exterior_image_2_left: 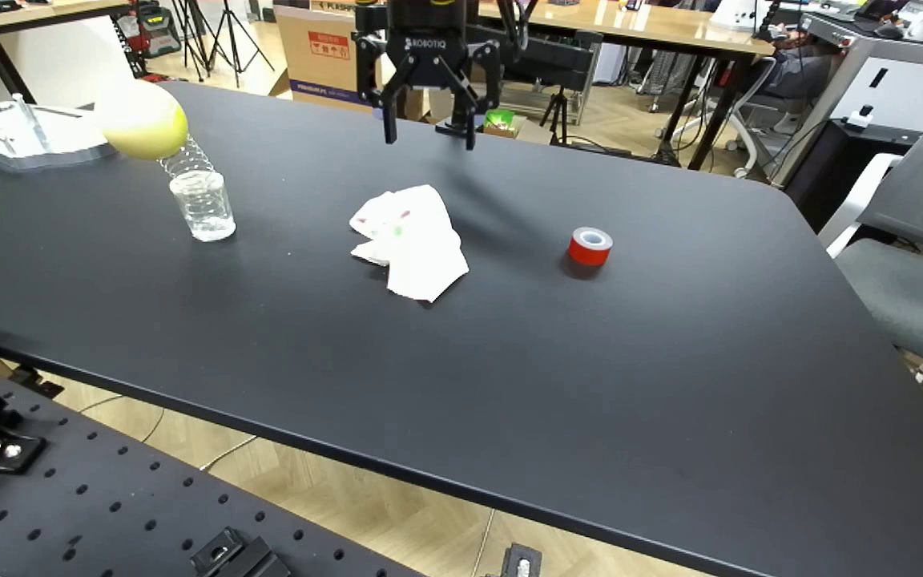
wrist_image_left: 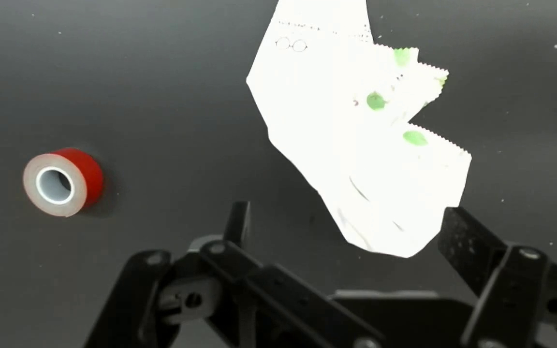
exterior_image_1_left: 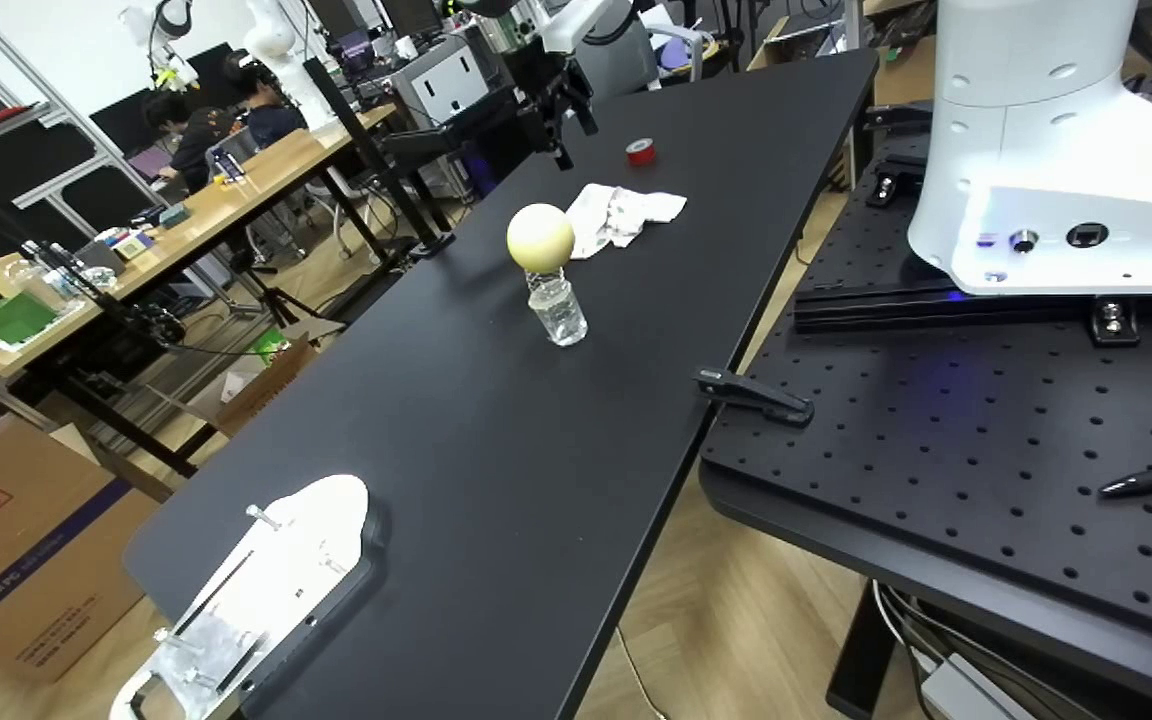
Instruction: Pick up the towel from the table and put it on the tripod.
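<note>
Towel lies rumpled on the table near the center of an exterior view, tape to its right. The gripper hangs above the table at the frame's upper center, fingers spread apart.

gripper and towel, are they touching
Apart: in an exterior view, a strip of black table shows between the open gripper and the towel.

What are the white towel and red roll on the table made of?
The towel looks matt and thin, paper or cloth: its creases and zigzag edges fit either. The roll is probably plastic tape, given its smooth, evenly red outer side.
</note>
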Controlling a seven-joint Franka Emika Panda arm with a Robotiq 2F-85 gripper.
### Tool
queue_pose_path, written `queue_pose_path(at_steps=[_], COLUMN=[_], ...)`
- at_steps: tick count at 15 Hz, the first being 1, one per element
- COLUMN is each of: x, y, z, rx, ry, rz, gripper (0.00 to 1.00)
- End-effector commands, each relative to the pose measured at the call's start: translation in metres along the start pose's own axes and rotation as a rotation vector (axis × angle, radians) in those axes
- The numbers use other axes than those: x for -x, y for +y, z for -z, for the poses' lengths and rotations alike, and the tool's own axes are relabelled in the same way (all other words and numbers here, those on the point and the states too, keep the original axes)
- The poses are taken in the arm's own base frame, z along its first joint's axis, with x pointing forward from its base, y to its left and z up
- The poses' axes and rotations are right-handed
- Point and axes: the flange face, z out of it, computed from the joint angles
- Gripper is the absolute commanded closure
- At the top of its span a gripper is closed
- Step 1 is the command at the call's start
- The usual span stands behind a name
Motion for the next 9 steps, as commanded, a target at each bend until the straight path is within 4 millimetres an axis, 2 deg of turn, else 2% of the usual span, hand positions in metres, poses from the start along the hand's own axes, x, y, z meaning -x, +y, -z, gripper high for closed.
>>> queue_pose_path(at_steps=[1, 6, 7, 8, 9], x=[0.0, 0.005, 0.005, 0.006, 0.006], y=[-0.014, -0.014, -0.013, -0.012, -0.011], z=[-0.022, -0.054, -0.058, -0.062, -0.065], rx=[0.018, 0.023, 0.017, 0.016, 0.015], ry=[-0.006, -0.033, -0.042, -0.047, -0.05], rz=[0.037, 0.058, 0.057, 0.057, 0.055], gripper=[0.0, 0.0, 0.25, 0.26, 0.33])
